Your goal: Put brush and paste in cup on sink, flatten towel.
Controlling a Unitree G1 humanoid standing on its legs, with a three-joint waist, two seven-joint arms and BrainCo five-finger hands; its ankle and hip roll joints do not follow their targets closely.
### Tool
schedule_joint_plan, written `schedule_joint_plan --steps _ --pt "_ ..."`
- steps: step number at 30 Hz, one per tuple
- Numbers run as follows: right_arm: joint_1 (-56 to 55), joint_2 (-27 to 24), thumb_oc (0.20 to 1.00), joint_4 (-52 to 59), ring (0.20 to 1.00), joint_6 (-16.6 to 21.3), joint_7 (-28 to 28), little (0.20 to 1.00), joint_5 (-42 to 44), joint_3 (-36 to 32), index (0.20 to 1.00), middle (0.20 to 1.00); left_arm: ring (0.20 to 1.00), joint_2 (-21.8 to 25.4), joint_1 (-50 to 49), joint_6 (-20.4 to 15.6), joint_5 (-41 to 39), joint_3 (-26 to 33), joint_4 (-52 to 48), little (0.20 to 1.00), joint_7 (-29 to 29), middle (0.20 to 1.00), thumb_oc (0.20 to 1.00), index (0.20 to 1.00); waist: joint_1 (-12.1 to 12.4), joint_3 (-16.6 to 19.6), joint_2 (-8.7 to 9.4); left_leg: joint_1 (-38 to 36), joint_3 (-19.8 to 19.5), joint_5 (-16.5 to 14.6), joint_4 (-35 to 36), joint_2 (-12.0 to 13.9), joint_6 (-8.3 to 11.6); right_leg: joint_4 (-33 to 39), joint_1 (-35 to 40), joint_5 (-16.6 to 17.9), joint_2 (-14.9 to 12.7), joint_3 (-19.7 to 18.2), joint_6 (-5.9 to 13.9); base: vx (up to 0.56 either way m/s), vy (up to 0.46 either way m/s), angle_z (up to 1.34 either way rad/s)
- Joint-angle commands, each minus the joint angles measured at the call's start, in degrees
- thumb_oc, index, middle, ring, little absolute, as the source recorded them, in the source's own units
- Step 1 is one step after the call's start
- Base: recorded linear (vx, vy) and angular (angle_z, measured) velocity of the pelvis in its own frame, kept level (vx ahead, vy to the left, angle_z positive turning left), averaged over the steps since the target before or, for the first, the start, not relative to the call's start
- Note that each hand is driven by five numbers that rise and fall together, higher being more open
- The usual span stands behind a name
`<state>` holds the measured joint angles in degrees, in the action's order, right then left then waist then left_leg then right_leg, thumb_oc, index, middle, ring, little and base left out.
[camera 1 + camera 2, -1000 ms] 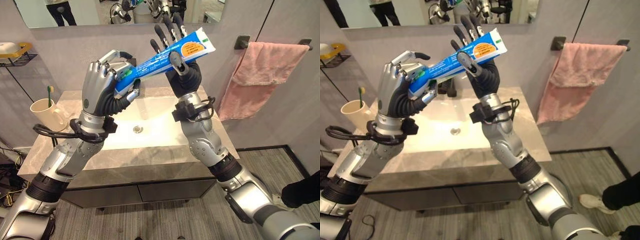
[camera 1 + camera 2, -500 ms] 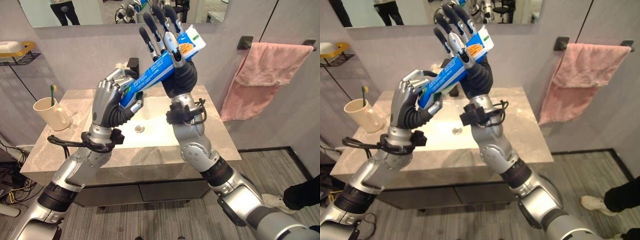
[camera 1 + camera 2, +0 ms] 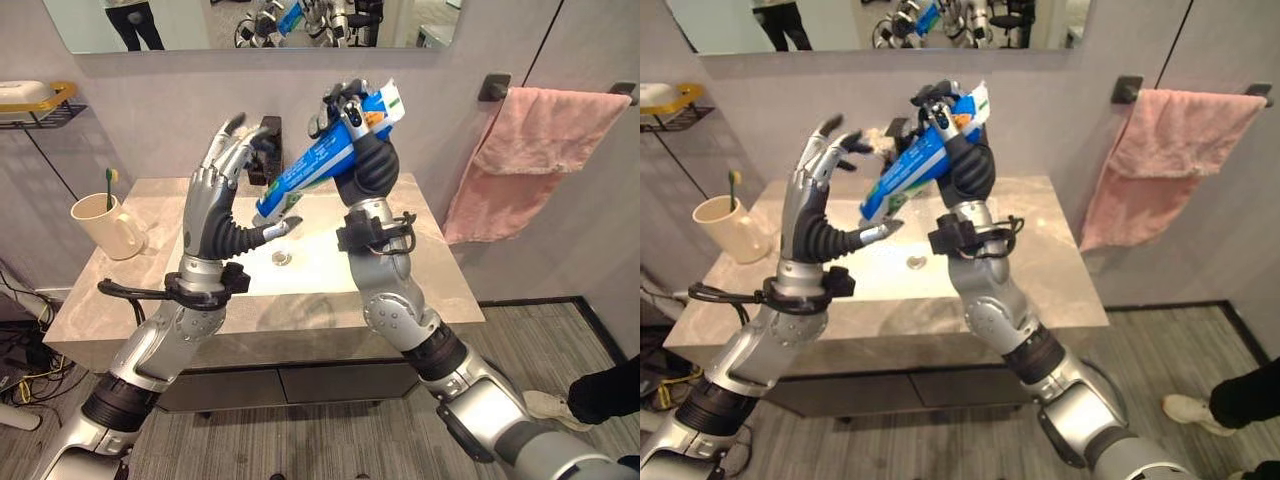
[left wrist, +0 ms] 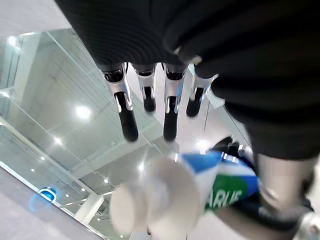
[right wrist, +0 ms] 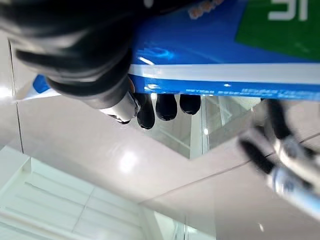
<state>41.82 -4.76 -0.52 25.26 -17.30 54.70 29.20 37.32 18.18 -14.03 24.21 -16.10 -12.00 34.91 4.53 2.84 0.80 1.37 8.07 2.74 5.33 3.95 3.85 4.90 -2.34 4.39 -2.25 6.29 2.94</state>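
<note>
Right hand (image 3: pixel 360 150) fingers curled round toothpaste tube (image 3: pixel 320 160), held high above sink (image 3: pixel 300 262), cap end down-left. Left hand (image 3: pixel 222 185) fingers straight, apart from tube, having just let go of it. Cup (image 3: pixel 105 225) with brush far left on surface; towel (image 3: pixel 525 150) bunched on bar.

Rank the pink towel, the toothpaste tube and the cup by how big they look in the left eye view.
1. pink towel
2. toothpaste tube, though it is nearer the camera
3. cup

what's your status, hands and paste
Right hand shut on toothpaste tube, raised over sink. Left hand open beside it. Cup holds brush, path clear.
</note>
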Motion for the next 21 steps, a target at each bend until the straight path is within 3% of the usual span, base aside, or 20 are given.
schedule_joint_plan --steps 1,4,11,13,14,18,21 --pt "3.19 3.34 0.200 1.34 0.200 4.49 -2.00 0.200 -4.05 -5.69 0.200 0.200 1.000 0.88 0.56 -1.38 -3.39 0.95 -2.03 1.000 1.86 1.000 1.000 1.000 1.35 2.62 3.21 2.30 -2.16 0.37 -0.33 1.11 2.64 0.10 0.14 1.80 -7.62 1.04 6.44 0.00 0.000 0.20" --pt "4.31 3.99 0.200 0.66 0.200 4.92 -3.87 0.200 -5.63 -6.84 0.200 0.200 1.000 0.70 -1.26 -1.67 -4.49 1.37 -3.02 1.000 1.88 1.000 1.000 1.000 2.03 2.51 3.31 2.61 -2.92 0.51 -0.33 0.83 2.56 0.10 0.48 1.59 -7.73 1.65 6.29 0.00 0.000 0.20" --pt "7.78 1.45 0.200 -0.98 0.200 5.17 -7.80 0.200 -10.10 -9.85 0.200 0.200 1.000 2.42 -10.29 -5.52 -11.11 3.04 -7.69 1.000 0.25 1.000 1.000 1.000 6.30 1.65 3.81 4.29 -6.63 1.41 -0.33 -0.31 2.72 0.10 1.98 1.07 -8.32 5.28 6.00 0.00 -0.012 0.32" --pt "8.92 0.24 0.200 -1.95 0.200 4.60 -8.78 0.200 -11.78 -10.35 0.200 0.200 1.000 3.31 -13.45 -6.46 -15.14 2.94 -8.20 1.000 -1.96 1.000 1.000 1.000 7.55 1.37 4.04 4.99 -8.36 1.79 -0.33 -0.83 2.57 0.10 2.64 0.85 -8.65 6.94 6.10 -0.01 -0.021 0.64" --pt "11.27 -1.79 0.200 -4.17 0.200 3.82 -9.42 0.200 -13.21 -11.12 0.200 0.200 1.000 5.08 -17.79 -7.82 -20.91 2.85 -7.59 1.000 -5.96 1.000 1.000 1.000 9.97 0.91 4.25 5.87 -10.33 2.23 -0.33 -1.60 2.45 0.10 3.39 0.64 -8.88 9.20 6.22 -0.01 -0.017 0.72" --pt "15.99 -4.29 0.200 -9.99 0.200 1.87 -9.55 0.200 -14.87 -11.28 0.200 0.200 1.000 9.88 -22.13 -6.70 -27.35 1.82 -2.13 1.000 -12.81 1.000 1.000 1.000 13.57 0.23 4.87 7.21 -13.55 2.99 -0.33 -2.74 2.26 0.10 4.59 0.31 -9.02 12.63 6.41 0.00 -0.022 0.70" --pt "18.82 -5.10 0.200 -12.87 0.200 1.07 -8.99 0.200 -15.30 -10.99 0.200 0.200 1.000 12.95 -24.15 -5.72 -27.84 1.32 0.95 1.000 -16.12 1.000 1.000 1.000 15.20 -0.45 5.25 7.86 -15.33 3.34 -0.33 -3.34 2.13 0.10 5.27 0.06 -9.04 14.43 6.54 0.00 -0.013 0.35"
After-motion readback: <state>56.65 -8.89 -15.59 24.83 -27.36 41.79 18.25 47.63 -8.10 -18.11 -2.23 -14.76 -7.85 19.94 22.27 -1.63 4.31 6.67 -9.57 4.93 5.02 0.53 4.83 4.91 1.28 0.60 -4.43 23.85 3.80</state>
